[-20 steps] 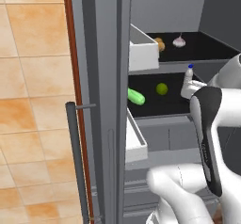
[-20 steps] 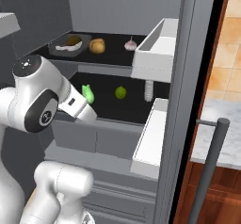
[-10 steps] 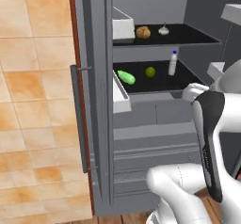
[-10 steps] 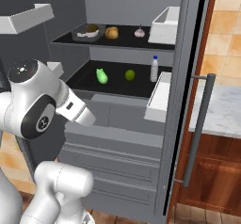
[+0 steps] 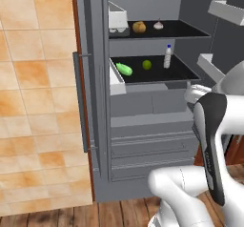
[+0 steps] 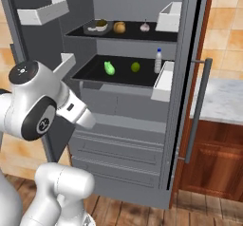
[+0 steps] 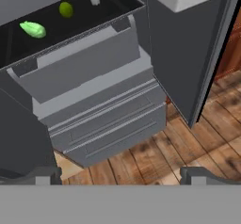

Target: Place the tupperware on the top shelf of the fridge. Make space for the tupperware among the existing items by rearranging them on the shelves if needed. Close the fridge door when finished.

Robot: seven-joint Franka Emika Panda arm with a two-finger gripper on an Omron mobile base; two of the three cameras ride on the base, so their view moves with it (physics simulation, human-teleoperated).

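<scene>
The fridge point(image 6: 128, 139) stands with both doors open. On the left of the top shelf point(image 6: 156, 35) lies the tupperware point(image 6: 97, 26), with a brown ball point(image 6: 119, 27) and a garlic bulb point(image 6: 145, 27) to its right. The lower shelf point(image 6: 123, 77) carries a green vegetable point(image 6: 109, 68), a lime-green ball point(image 6: 135, 67) and a white bottle point(image 6: 158, 61). My gripper point(image 7: 120, 175) is open and holds nothing. It hangs in front of the fridge drawers point(image 7: 108, 124), well below the green vegetable point(image 7: 33, 29).
White door bins point(image 6: 163, 81) hang on the open right door, whose bar handle point(image 6: 197, 111) juts toward me. More bins point(image 6: 46, 11) sit on the left door. A wooden cabinet with a marble top point(image 6: 223, 101) stands to the right. Wooden floor point(image 7: 188, 138) lies below.
Both base views have drawn back and the whole scene has shifted, so the fridge looks farther away and more of its drawers show. The gripper stays open.
</scene>
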